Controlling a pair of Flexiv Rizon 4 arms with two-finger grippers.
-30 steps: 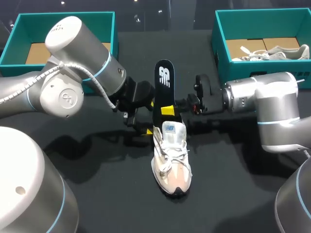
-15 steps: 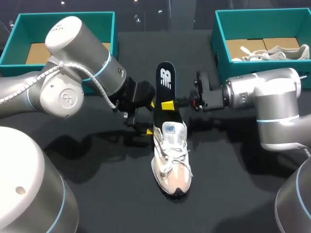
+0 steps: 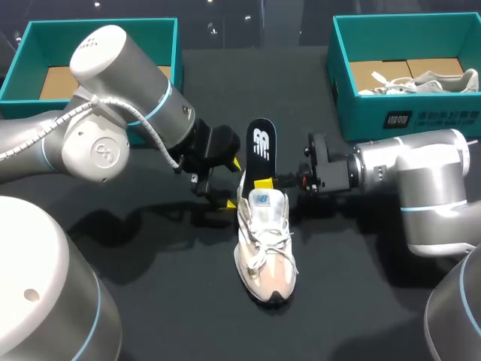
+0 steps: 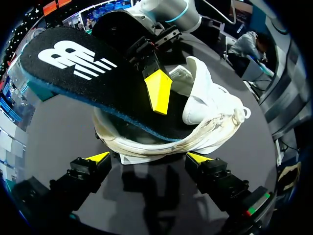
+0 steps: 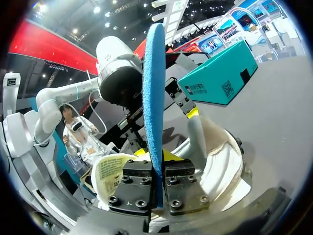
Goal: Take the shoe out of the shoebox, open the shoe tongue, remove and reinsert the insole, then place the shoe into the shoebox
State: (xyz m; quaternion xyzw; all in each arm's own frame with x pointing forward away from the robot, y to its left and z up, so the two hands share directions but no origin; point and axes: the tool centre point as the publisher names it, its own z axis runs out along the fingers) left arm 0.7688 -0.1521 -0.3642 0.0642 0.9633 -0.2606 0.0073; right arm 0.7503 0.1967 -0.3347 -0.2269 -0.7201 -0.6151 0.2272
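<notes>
A white and beige shoe [image 3: 263, 244] lies on the black table, toe toward the near edge. Its black insole [image 3: 260, 147] with a white logo stands tilted up out of the shoe's opening, lower end inside. My right gripper [image 3: 263, 183] is shut on the insole just above the opening; in the right wrist view the insole's blue edge [image 5: 155, 88] runs up from between the fingers [image 5: 157, 164]. My left gripper [image 4: 149, 159] is open at the heel [image 4: 146, 147], both yellow fingertips [image 4: 98, 157] at the same side. The shoe's inside is partly in view.
A teal shoebox [image 3: 45, 45] with a cardboard floor stands at the back left. Another teal box [image 3: 406, 116] at the back right holds a second white shoe [image 3: 425, 80]. My two arms meet over the table's middle.
My right gripper has carried the insole down and nearer, so its lower end now sits in the shoe's opening. The left arm and the shoe have stayed put.
</notes>
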